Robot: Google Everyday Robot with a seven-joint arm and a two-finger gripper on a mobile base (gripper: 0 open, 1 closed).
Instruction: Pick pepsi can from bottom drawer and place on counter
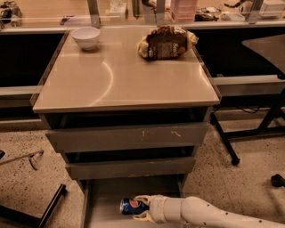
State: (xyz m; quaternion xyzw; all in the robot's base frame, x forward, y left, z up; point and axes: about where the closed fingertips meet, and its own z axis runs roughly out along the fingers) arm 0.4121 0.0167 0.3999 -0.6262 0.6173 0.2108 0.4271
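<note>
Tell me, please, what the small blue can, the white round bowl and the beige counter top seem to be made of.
Small dark-blue pepsi can, at the gripper in the grey bottom drawer: likely metal, shiny printed surface. White round bowl: probably ceramic, smooth; plastic possible. Beige counter: glossy laminate or similar, showing curved reflections.

My pale two-finger gripper sits low in the deep grey metal bottom drawer, right against the small dark-blue pepsi can, and it covers the can's right end. The drawer's front runs off the bottom edge, and its back lies hidden under the scuffed grey middle drawer. My white arm is cut off at the lower right corner. The clutter behind the glossy beige counter is too blurred for me to name
</note>
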